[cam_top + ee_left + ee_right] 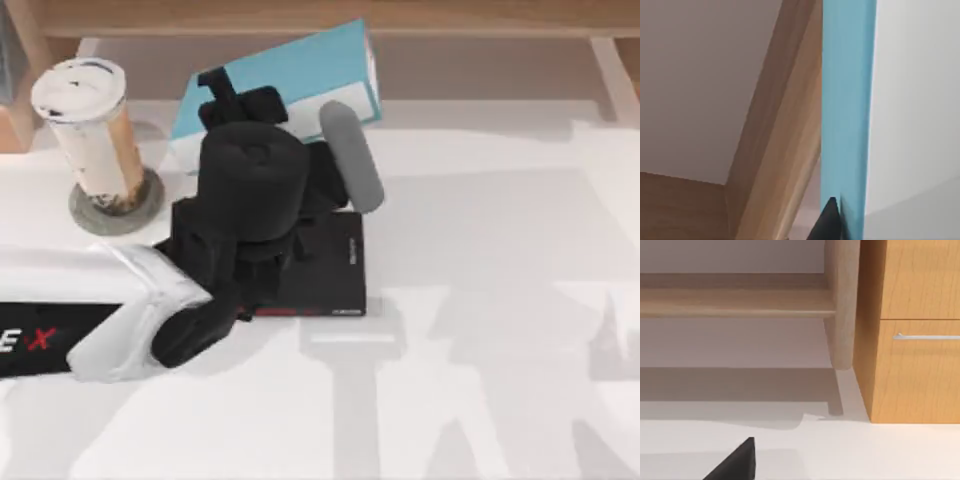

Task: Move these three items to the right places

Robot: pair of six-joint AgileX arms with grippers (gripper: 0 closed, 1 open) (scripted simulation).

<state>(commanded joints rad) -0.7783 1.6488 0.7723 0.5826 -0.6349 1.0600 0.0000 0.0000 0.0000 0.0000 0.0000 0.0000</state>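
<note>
The tan-orange cup (95, 130) with a white lid stands upright on the round grey coaster (115, 205) at the table's back left. My left gripper (225, 95) is shut on the light-blue book (300, 70), which it holds tilted at the back centre. In the left wrist view the book's blue cover (847, 100) runs past one black fingertip (830, 220). The black book with red lettering (330, 270) lies flat, partly under my left arm. A grey rounded part of my left gripper shows between the two books. One black fingertip (735, 465) of my right gripper shows above the table.
A wooden shelf edge (300, 15) runs along the back. The right wrist view shows a wooden post (842, 305) and a cabinet with a metal drawer handle (925, 336). The white tabletop (500, 300) stretches to the right.
</note>
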